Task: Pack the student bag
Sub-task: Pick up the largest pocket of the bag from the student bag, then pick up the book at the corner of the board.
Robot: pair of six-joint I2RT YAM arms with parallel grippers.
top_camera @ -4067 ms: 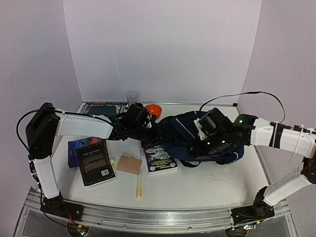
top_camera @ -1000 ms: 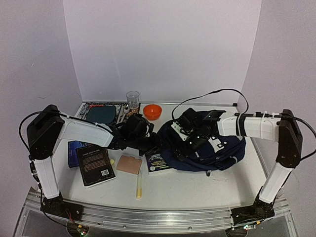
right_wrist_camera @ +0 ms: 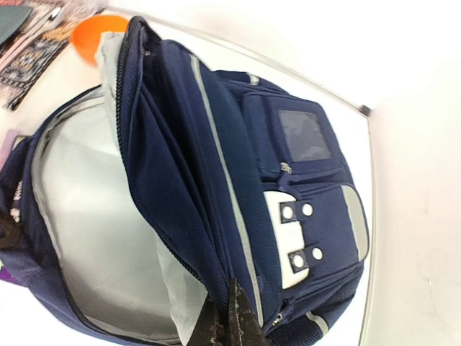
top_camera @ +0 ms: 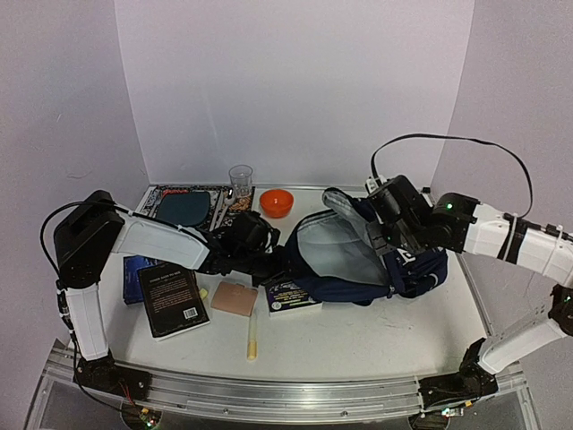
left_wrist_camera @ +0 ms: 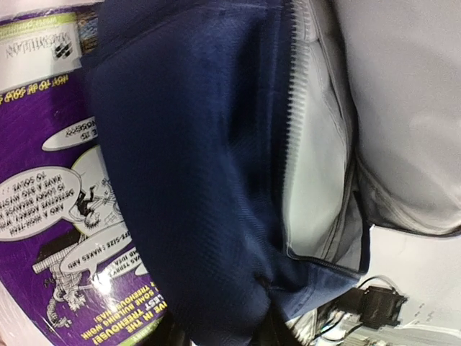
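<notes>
Nearest lies a pale yellow tube, with a black book and a purple comic book behind it. Mid-table sits the large navy-blue fabric student bag, its mouth gaping on grey lining. The left gripper pinches its left rim. The right gripper, clamped tight, holds the front flap's edge. An orange bowl stands beyond.

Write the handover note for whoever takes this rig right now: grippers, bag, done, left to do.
Left gripper: shut on the student bag, at its left rim.
Right gripper: shut on the flap's edge, holding it up.
Bag: lying on the table, main compartment open, grey lining showing, nothing seen inside.
Done: bag opened.
Left: pack the purple comic, black book, tan pad and yellow tube, all outside the bag.
</notes>
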